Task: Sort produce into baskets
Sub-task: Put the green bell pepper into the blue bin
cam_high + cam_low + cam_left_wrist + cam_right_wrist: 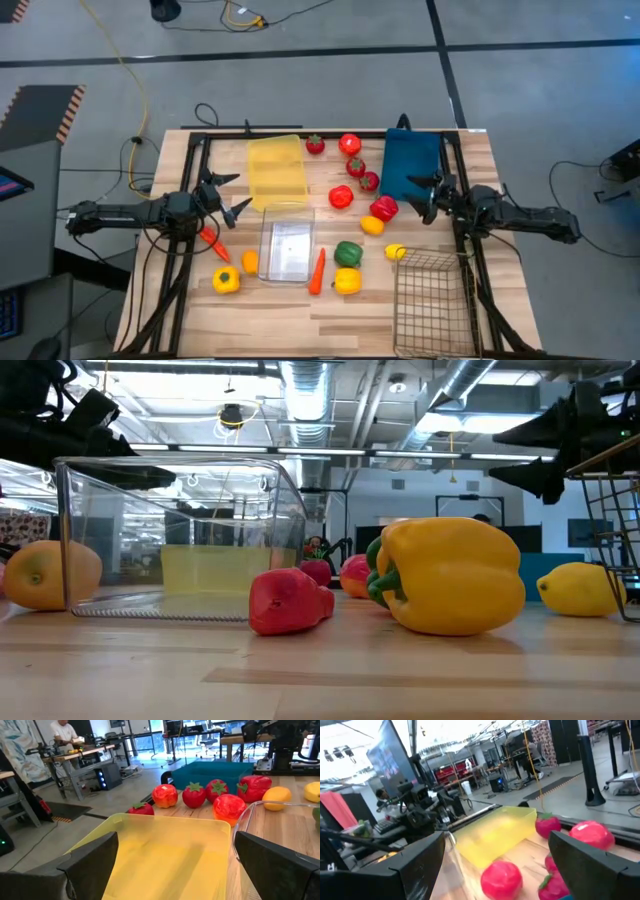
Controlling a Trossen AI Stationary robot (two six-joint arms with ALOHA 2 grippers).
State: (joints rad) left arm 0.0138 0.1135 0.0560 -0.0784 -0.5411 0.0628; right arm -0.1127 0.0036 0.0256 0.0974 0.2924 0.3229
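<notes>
You're looking at four baskets sitting empty: wire-mesh basket [432, 290] lower right, yellow bin [276, 168] upper centre, blue bin [408, 163] upper right, clear bin [288, 248] centre. Left gripper [232, 196] is hovering centre-left, fingers spread, holding nothing. Right gripper [424, 195] is hovering right of centre, spread too. Produce [348, 254] is lying loose mid-table; sorting isn't started, everything's left.

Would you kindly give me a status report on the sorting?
Left gripper, right gripper: open, empty, hovering. Produce unsorted; yellow bin empty. Nothing blocking.
</notes>
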